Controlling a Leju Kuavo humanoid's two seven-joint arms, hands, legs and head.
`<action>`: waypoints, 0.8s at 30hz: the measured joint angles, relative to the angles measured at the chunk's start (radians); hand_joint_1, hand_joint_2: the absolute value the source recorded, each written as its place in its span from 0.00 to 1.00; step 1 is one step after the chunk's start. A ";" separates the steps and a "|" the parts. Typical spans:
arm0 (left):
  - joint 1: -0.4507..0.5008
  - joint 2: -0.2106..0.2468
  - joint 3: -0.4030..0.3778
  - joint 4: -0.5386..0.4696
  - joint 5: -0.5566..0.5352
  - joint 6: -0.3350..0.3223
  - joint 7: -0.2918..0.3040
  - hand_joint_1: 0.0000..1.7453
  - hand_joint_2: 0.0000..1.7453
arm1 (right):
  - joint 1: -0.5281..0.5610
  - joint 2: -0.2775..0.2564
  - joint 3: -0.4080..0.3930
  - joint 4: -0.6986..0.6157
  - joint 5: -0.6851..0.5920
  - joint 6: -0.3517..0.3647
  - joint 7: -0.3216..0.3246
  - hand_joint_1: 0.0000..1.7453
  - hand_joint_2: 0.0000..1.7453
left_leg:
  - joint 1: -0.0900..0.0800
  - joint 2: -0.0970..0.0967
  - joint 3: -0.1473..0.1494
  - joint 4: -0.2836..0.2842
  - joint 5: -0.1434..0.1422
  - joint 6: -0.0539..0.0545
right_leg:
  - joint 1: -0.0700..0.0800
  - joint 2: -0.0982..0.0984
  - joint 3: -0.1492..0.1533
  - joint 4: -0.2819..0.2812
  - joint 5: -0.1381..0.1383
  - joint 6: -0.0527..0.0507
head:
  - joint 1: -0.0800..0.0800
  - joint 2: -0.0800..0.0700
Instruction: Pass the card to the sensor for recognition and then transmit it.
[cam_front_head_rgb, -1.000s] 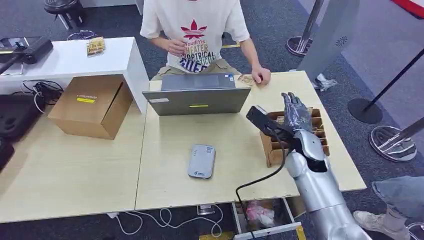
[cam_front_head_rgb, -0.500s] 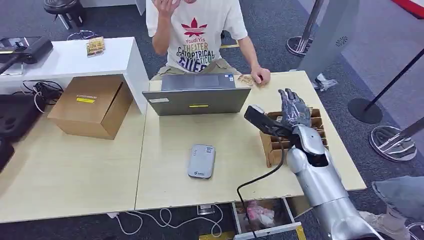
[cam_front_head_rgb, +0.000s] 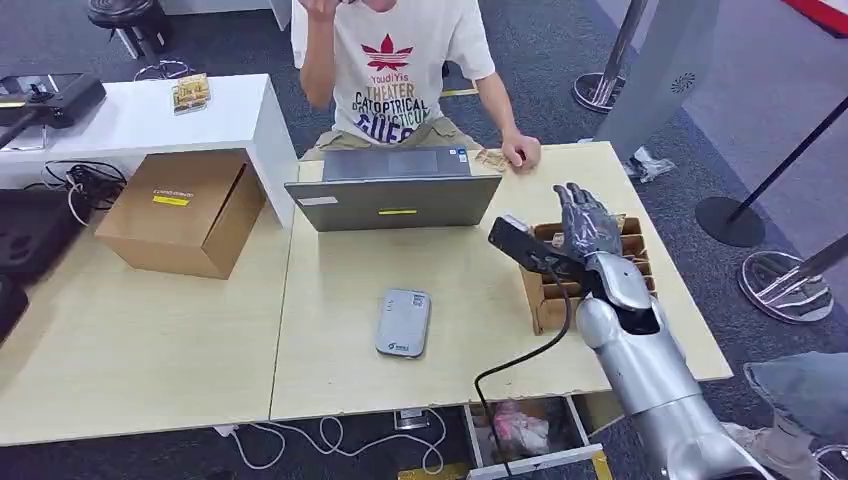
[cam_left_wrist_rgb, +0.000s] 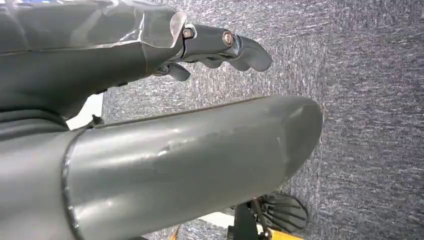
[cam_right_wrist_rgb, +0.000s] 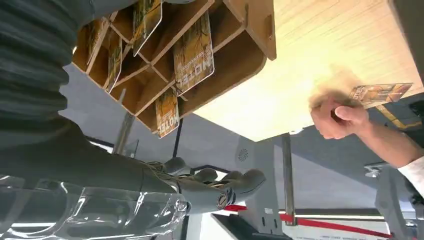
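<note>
Spanning most of the head view, a pale wooden bench (cam_front_head_rgb: 330, 380) is seen carrying a grey laptop (cam_front_head_rgb: 392, 190), a brown slotted card rack (cam_front_head_rgb: 545, 300) and a grey card sensor (cam_front_head_rgb: 403, 322). Right hand (cam_front_head_rgb: 588, 222) is raised over the rack, fingers spread, nothing held. Printed hotel cards (cam_right_wrist_rgb: 194, 60) are slotted in the rack. Left hand (cam_left_wrist_rgb: 220, 47) hangs over carpet, fingers curled, nothing held.

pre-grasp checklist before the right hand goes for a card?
1. Right hand empty, fingers apart: ok.
2. Right hand over the wooden card rack: ok.
3. Cards standing in the rack slots, such as the hotel card: ok.
4. Grey card reader unobstructed on the table: ok.
5. Person's hand away from the rack, resting by loose cards at the far edge: ok.
6. Which card the fingers line up with: cannot tell.
</note>
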 joint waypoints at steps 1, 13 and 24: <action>0.000 0.000 0.000 0.000 0.000 0.000 0.000 0.00 0.00 | 0.000 -0.001 0.000 0.000 -0.001 0.002 0.003 0.00 1.00 | 0.000 0.000 0.000 0.000 0.000 0.000 | 0.000 0.000 0.000 0.000 0.000 0.000 | 0.000 0.000; 0.002 0.000 0.000 0.000 0.012 0.002 -0.002 0.00 0.00 | 0.053 -0.037 -0.004 -0.060 0.029 -0.034 0.113 0.00 1.00 | 0.000 0.000 0.000 0.000 0.000 0.000 | 0.000 0.000 0.000 0.000 0.000 0.000 | 0.000 0.000; 0.002 0.000 0.000 0.000 0.021 0.003 -0.003 0.00 0.00 | 0.112 -0.046 -0.032 -0.110 0.041 -0.035 0.137 0.00 1.00 | 0.000 0.000 0.000 0.000 0.000 0.000 | 0.000 0.000 0.000 0.000 0.000 0.000 | 0.000 0.000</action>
